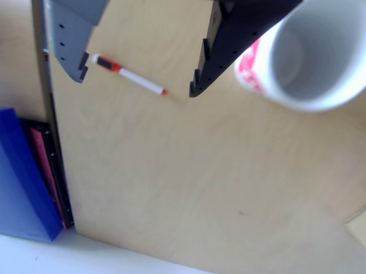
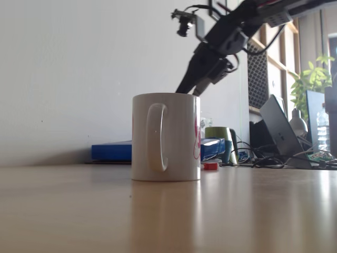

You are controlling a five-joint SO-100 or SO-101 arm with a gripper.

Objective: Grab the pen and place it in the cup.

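The pen (image 1: 132,77), white with a red cap carrying a black clip and a red tip, lies flat on the light wooden table (image 1: 186,186). In the other view my gripper (image 1: 138,84) hangs above it, open, the grey finger (image 1: 73,57) near the cap end and the black finger (image 1: 215,59) just past the tip; nothing is held. The cup (image 1: 307,105), white inside with pink pattern outside, stands right of the black finger. In the fixed view the cup (image 2: 166,137) is in front, handle towards the camera, and my arm (image 2: 221,42) slants down behind it.
A blue box (image 1: 9,177) and flat pink and black items (image 1: 46,166) lie along the table's left edge. In the fixed view a small red object (image 2: 210,166) sits by the mug's base, with a green cup (image 2: 218,134), a laptop (image 2: 279,126) and cables behind.
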